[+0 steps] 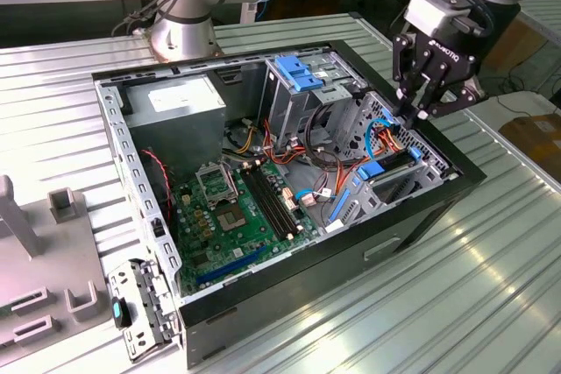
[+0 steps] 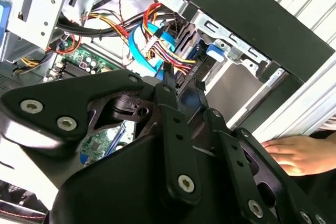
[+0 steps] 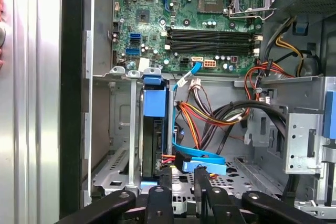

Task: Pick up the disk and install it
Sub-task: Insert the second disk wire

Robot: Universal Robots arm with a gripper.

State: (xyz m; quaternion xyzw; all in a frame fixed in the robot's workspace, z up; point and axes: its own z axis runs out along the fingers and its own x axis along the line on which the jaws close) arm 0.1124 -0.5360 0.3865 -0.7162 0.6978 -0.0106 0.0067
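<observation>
The disk (image 3: 154, 145) stands on edge in a slot of the grey drive cage (image 3: 118, 161) inside the open computer case, with the bright blue tab of its carrier (image 3: 155, 102) at its end. In the exterior view that blue tab (image 1: 372, 168) sits in the cage at the case's right end. My gripper (image 1: 413, 113) hangs just above that cage and touches nothing. Its black fingertips (image 3: 166, 176) stand a narrow gap apart, open, with nothing between them. A blue flat data cable (image 3: 202, 157) lies beside the disk, close to the fingertips.
The green motherboard (image 1: 241, 212) and power supply (image 1: 180, 102) fill the case. A blue bracket (image 1: 298, 72) tops the taller cage. Bundled wires (image 3: 215, 116) cross beside the disk. A person's hand (image 2: 294, 153) rests outside the case wall. Grey fixtures (image 1: 53, 243) stand at the exterior view's left.
</observation>
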